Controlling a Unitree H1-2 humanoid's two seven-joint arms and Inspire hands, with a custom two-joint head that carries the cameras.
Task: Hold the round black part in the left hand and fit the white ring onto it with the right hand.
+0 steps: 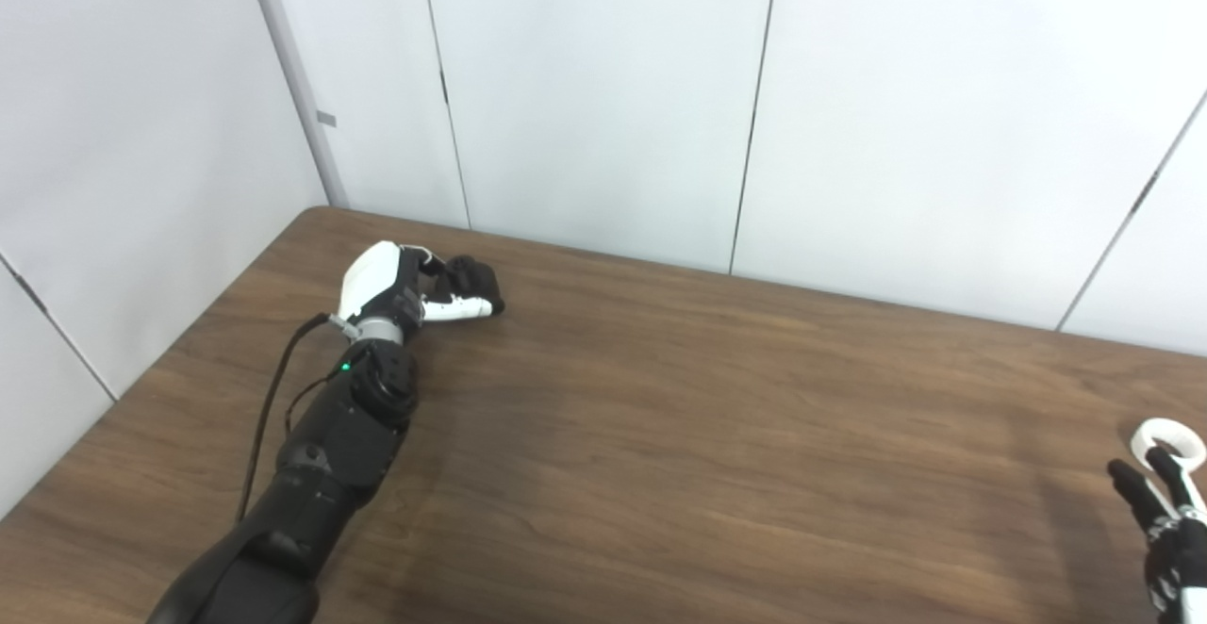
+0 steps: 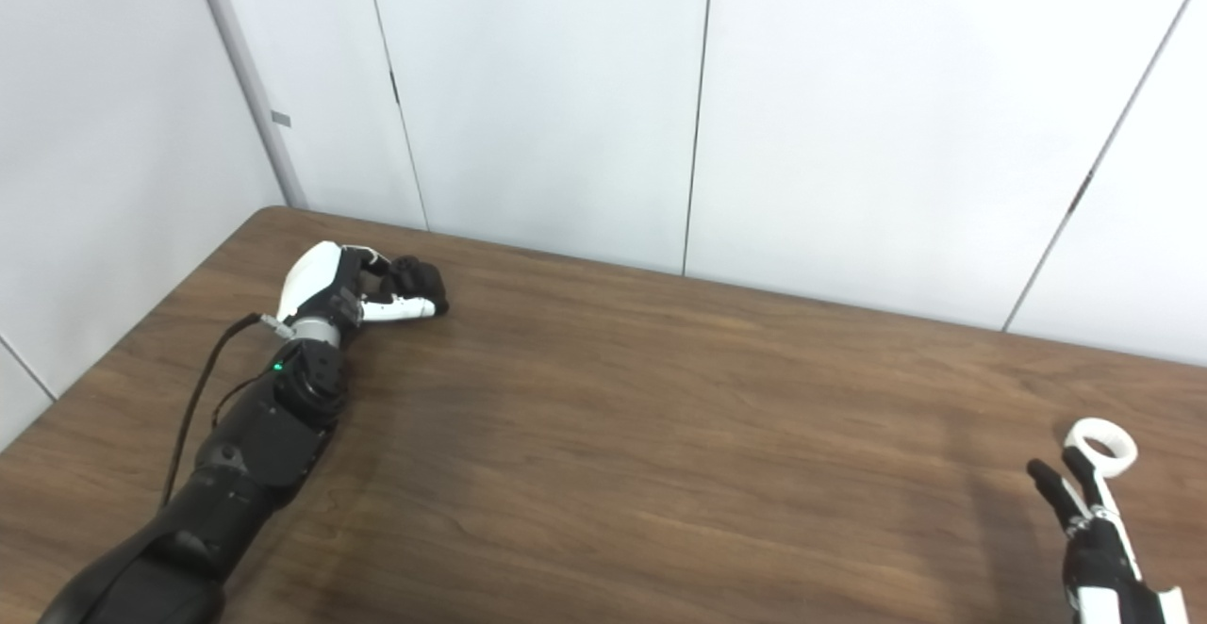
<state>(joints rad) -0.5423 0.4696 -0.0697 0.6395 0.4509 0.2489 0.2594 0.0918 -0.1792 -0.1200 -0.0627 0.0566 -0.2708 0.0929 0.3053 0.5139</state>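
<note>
The round black part (image 1: 471, 277) lies on the brown table (image 1: 717, 417) at the far left. My left hand (image 1: 405, 289) is curled around it, thumb under and fingers over; it shows in the right eye view too (image 2: 363, 292). The white ring (image 1: 1167, 441) lies flat on the table at the right edge; the right eye view shows it as well (image 2: 1099, 443). My right hand (image 2: 1089, 525) comes up from the bottom right with fingers spread. Its fingertips (image 2: 1075, 462) reach the near rim of the ring without gripping it.
White wall panels (image 1: 603, 87) stand right behind the table's far edge. A black cable (image 1: 269, 407) runs along my left forearm. The table's left edge (image 1: 160, 351) runs diagonally close to my left arm.
</note>
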